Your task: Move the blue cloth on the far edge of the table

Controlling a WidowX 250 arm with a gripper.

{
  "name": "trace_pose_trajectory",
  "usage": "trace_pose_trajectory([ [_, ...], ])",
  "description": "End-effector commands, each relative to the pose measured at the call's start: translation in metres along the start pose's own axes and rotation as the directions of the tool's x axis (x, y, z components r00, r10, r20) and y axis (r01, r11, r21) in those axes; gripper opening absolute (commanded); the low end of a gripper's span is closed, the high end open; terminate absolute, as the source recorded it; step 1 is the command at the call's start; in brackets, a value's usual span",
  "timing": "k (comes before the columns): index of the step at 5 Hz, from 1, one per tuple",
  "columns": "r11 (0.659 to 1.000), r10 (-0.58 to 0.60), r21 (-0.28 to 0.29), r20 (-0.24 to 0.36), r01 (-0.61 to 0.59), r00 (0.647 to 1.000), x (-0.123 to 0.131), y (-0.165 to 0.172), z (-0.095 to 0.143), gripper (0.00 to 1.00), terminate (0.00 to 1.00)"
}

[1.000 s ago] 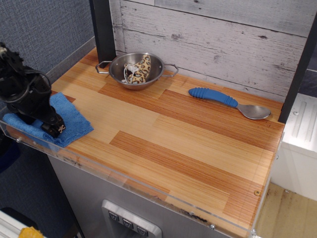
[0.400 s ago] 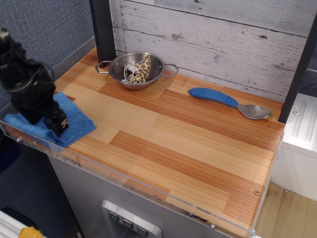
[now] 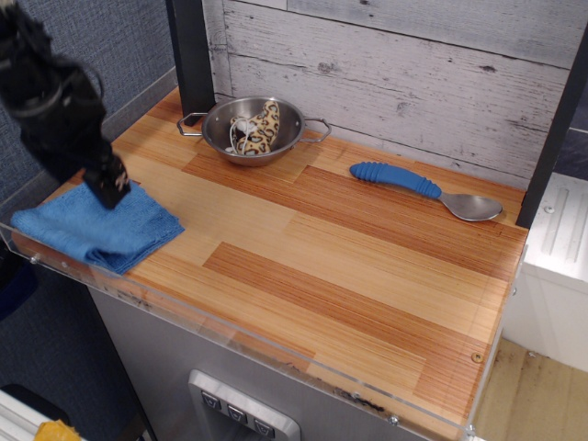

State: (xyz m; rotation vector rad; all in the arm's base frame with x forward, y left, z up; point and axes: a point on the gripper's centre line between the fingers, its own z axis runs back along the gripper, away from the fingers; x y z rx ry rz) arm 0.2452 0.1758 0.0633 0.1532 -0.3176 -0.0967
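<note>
Behind the bench runs a wall of whitewashed, weathered wooden planks (image 3: 404, 83) laid horizontally, their grain and knots showing grey. A dark upright post (image 3: 191, 50) stands against it at the left, and another dark post (image 3: 551, 138) rises at the right edge. The left side is closed by a grey-blue textured panel (image 3: 101, 46). Below the front sits a grey metal cabinet (image 3: 184, 367) with a small button panel (image 3: 241, 413). At the right, a white unit (image 3: 556, 266) stands over pale wood flooring (image 3: 533, 395). Light is even and soft.
</note>
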Motion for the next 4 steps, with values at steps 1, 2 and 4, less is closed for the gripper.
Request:
trace_pose_trajectory([
  [1,0.996,-0.052,0.081,0.102,0.044,0.993,0.023,0.0086,0.068,1.0,0.0],
  [2,0.996,-0.052,0.081,0.102,0.044,0.993,0.023,0.0086,0.068,1.0,0.0],
  [4,0.996,-0.052,0.081,0.102,0.044,0.993,0.023,0.0086,0.068,1.0,1.0],
])
